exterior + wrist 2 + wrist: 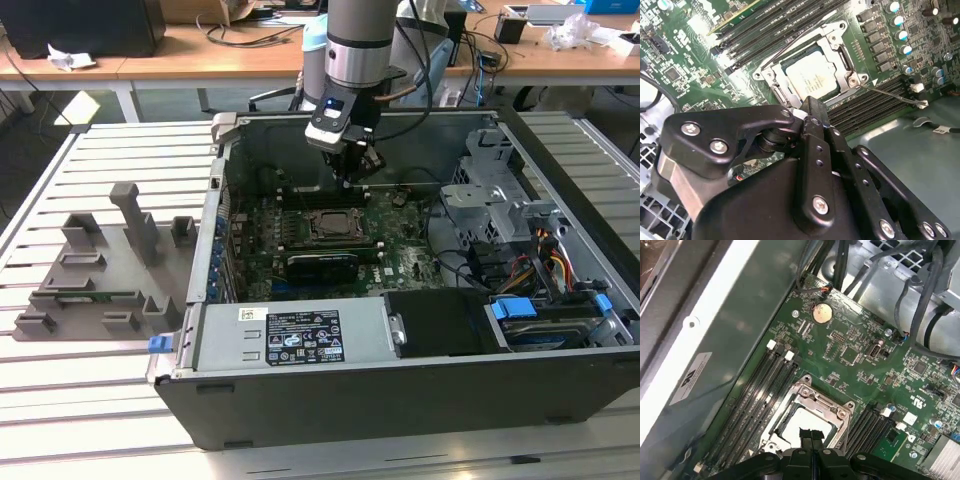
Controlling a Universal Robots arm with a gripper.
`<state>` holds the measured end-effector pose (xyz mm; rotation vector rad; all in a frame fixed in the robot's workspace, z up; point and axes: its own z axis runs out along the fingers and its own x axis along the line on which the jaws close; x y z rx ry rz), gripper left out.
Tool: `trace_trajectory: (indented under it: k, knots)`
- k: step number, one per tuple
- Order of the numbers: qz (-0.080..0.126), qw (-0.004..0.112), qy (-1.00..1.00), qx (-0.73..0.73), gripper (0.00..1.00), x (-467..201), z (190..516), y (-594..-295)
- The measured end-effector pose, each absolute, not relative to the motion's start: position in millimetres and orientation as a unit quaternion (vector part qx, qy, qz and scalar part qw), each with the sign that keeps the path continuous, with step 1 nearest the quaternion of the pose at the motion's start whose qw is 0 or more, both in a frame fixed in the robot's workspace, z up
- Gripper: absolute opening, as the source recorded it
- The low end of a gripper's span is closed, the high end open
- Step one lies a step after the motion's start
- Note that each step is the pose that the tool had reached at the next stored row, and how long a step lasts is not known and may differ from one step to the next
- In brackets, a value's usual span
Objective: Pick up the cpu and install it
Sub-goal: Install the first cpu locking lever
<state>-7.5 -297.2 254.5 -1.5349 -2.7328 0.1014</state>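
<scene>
1 arm: a grey robot arm reaches into the open computer case (400,400), which lies on a slatted metal worktop (100,400).
Tool (348,182): black, with its 2 fingers pressed together and nothing gripped between them. In the exterior view it hangs just above the socket, apart from the board. In both wrist views its tips (809,102) (810,432) point down at the chip.
Cpu (329,224): a small square chip with a silver-grey top (812,75) (802,421). It lies flat inside the socket frame, directly under the tool.
Socket frame (832,37): metal-edged, set around the cpu on the green motherboard (850,340).
Memory slots (757,390): long dark rows running along both sides of the socket.
Fixture tray (100,270): grey plastic with upright posts, on the worktop at the exterior view's left of the case, well apart from the tool.
</scene>
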Motion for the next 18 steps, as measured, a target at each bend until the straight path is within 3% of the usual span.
trace_trajectory:
  k: [18]
  knots:
    - [0.032,0.001,-0.899,-0.436,0.11,-7.5,254.5,-297.2]
